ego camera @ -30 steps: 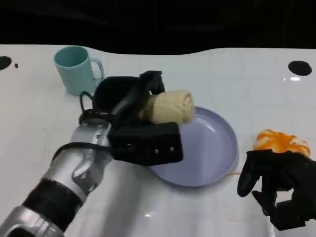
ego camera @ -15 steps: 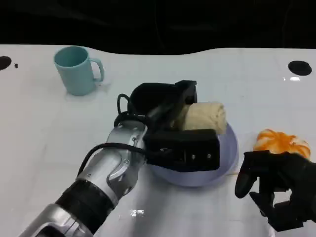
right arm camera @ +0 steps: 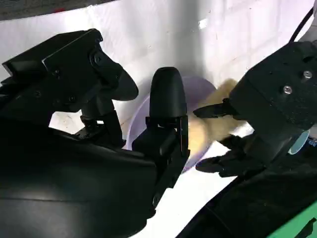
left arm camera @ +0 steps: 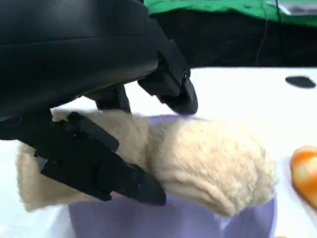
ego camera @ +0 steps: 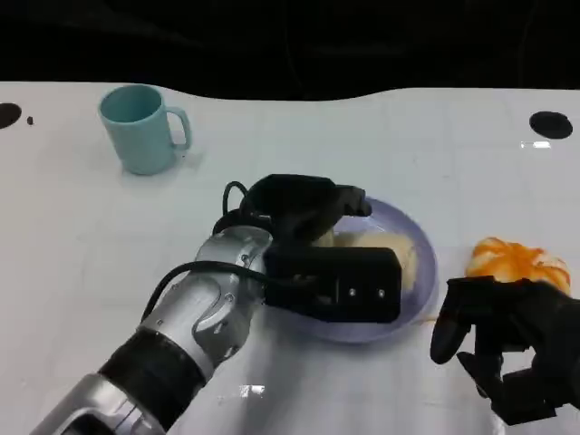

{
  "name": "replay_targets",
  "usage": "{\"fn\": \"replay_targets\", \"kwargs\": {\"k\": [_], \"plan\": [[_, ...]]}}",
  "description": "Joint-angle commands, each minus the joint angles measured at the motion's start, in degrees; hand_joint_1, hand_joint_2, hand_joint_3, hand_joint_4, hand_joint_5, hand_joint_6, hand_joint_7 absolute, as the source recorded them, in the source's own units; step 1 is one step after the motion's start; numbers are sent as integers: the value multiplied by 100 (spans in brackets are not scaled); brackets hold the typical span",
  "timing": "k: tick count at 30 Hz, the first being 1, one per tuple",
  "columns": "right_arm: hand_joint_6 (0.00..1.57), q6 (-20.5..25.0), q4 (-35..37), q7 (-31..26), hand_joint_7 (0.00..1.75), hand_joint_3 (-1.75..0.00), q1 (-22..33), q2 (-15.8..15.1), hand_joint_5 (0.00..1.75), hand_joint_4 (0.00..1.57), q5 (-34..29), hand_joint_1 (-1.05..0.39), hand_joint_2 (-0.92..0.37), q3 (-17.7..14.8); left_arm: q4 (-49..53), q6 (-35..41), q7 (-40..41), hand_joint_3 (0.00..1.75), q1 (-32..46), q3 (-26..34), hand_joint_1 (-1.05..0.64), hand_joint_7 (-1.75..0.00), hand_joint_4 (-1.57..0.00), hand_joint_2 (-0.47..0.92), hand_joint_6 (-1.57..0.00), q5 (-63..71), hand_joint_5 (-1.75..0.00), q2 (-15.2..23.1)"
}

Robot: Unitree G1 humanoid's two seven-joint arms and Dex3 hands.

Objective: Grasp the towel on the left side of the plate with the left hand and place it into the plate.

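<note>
1. Fingers (left arm camera: 99, 168) of our left hand (ego camera: 304, 213) lie above and below the rolled towel (left arm camera: 213, 166), open around its near end as the left wrist view shows it.
2. We see the cream towel in the lavender plate (ego camera: 412, 313), with our left hand and wrist block covering most of it in the head view.
3. Its long axis runs roughly left to right across the plate; the free end (ego camera: 403, 254) points toward the plate's right rim, and the other end lies under our hand.
4. In the left wrist view the roll rests low against the plate's inner surface.
5. Our right hand (ego camera: 512, 340) rests on the table near the plate's right edge, its fingers curled downward and holding nothing.
6. Just behind that hand lies an orange fruit-like object (ego camera: 517, 261).
7. A teal mug (ego camera: 136, 127) stands upright at the far left of the white table (ego camera: 435, 136), well apart from the plate.
</note>
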Motion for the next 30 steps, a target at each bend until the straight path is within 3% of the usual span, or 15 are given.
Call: {"fn": "replay_targets", "kwargs": {"k": [1,13,30], "plan": [[71,52,-92,22,144,-114,-16,-93,175,73,-6,2,-53,-66,-173,83,-169,11,-31,-86,-65,0,-37,92,-40,119,-50,95],[70,23,-85,27,144,-113,2,-80,175,72,45,3,-54,-86,-812,132,-394,10,172,25,-68,0,-36,92,-38,108,-51,344],[71,74,-80,-18,145,-115,-33,-52,175,74,50,3,-53,-86,-3116,123,-1675,24,1136,1060,-61,-2,-34,92,-42,-890,-56,1524]]}}
